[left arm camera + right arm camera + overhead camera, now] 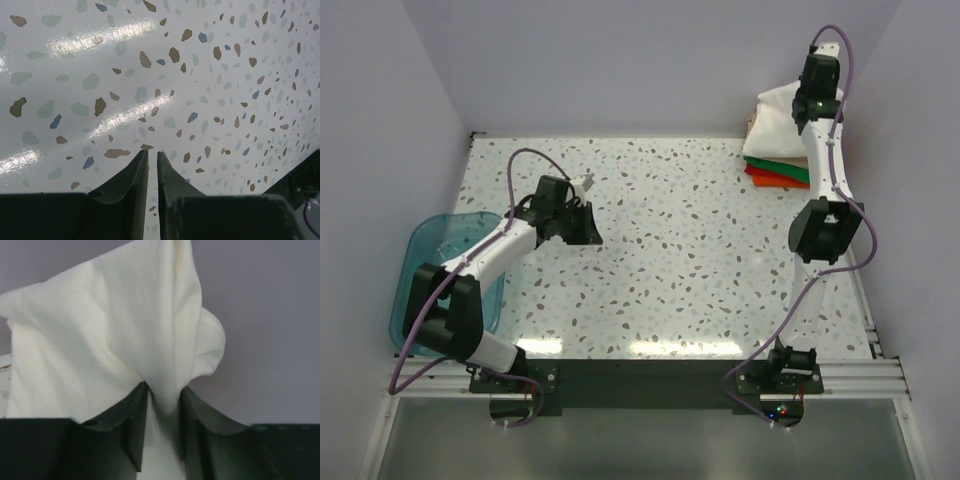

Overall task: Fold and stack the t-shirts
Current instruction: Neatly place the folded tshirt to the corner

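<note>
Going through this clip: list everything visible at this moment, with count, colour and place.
white t-shirt: one, white, bunched on top of the stack in the table's far right corner, a fold of it between the right jaws
green t-shirt: one, green, folded, under the white one
red t-shirt: one, red, folded, under the green one
orange t-shirt: one, orange, folded, bottom of the stack
plastic bin: one, translucent teal, left edge of the table
table: one, white speckled terrazzo
cables: two, purple, one along each arm
left gripper: one, black, over bare table left of centre, jaws nearly closed on nothing
right gripper: one, black, at the stack, jaws opening around the white t-shirt
</note>
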Controlling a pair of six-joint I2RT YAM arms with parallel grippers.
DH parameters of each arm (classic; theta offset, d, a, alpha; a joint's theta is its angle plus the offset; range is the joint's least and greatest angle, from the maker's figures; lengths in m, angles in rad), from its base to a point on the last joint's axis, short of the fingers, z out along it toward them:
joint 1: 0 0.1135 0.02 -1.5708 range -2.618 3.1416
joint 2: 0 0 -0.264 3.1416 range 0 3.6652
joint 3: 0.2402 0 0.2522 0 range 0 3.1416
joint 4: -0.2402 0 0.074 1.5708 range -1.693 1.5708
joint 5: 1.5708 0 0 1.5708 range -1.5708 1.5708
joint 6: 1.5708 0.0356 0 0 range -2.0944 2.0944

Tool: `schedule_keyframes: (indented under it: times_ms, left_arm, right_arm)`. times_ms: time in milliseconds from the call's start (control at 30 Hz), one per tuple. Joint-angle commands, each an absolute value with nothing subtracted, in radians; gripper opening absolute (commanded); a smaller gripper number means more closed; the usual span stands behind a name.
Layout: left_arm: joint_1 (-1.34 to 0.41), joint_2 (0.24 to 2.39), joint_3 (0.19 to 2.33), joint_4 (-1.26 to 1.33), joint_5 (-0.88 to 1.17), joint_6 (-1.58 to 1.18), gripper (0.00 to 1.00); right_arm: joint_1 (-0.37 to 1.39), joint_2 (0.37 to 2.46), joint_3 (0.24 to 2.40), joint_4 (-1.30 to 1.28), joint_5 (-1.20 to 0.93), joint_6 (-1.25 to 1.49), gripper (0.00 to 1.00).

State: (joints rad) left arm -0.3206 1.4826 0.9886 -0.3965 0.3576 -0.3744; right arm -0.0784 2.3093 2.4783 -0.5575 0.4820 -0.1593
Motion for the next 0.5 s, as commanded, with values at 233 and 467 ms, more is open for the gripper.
schedule_keyframes:
  times_ms: [233,467]
  left_arm:
    - [-0.311,1.482,0.983,-0.344,0.39,-0.371,0.18]
    - [-0.311,1.462,0.985,-0.339,0.39,-0.377,0.18]
  right_arm:
    - [-0.075,2.31,2.51,-0.509,0.523,-0.045,0.99]
    - [-0.071,2.227,2.484,-0.567,0.422,0.089,0.99]
